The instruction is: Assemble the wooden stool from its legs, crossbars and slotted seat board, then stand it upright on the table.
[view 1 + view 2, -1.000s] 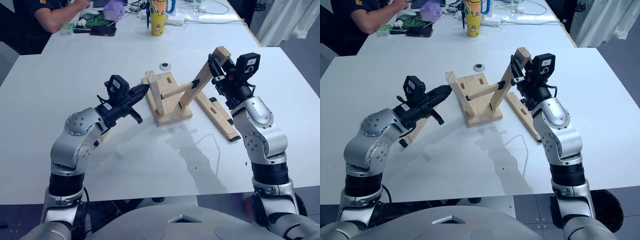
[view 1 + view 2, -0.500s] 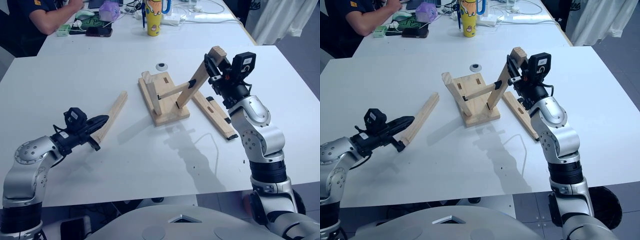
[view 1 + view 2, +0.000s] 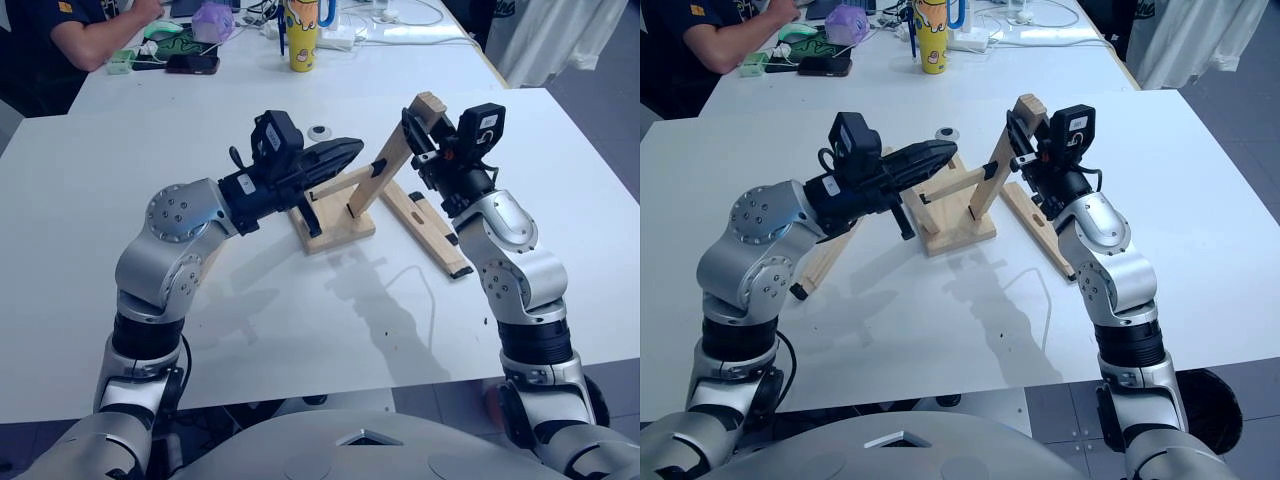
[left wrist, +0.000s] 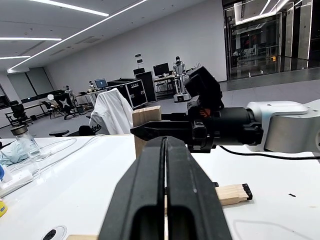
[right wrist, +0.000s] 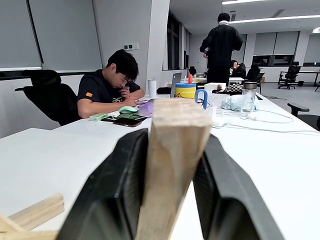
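Observation:
The slotted seat board [image 3: 338, 226] lies flat mid-table. A tilted wooden leg [image 3: 393, 163] rises from it, joined to a crossbar [image 3: 345, 182]. My right gripper [image 3: 424, 122] is shut on that leg's top end, and the leg [image 5: 172, 150] sits between its fingers [image 5: 120, 190]. My left gripper [image 3: 352, 150] is shut and holds nothing. It hovers over the board's left side, pointing at the held leg [image 4: 146, 117], and hides the other upright leg. Loose legs lie right of the board [image 3: 432, 232] and on the left under my left arm [image 3: 823, 258].
A small round disc [image 3: 320, 131] lies behind the board. A yellow cup [image 3: 303, 40], a phone [image 3: 189, 63] and cables sit on the far table, where a person is seated. Bare white tabletop [image 3: 330, 320] stretches in front of the board.
My left arm has swung up from low at the front left to hover over the seat board, fingers still shut. The right gripper keeps holding the tilted leg in place.

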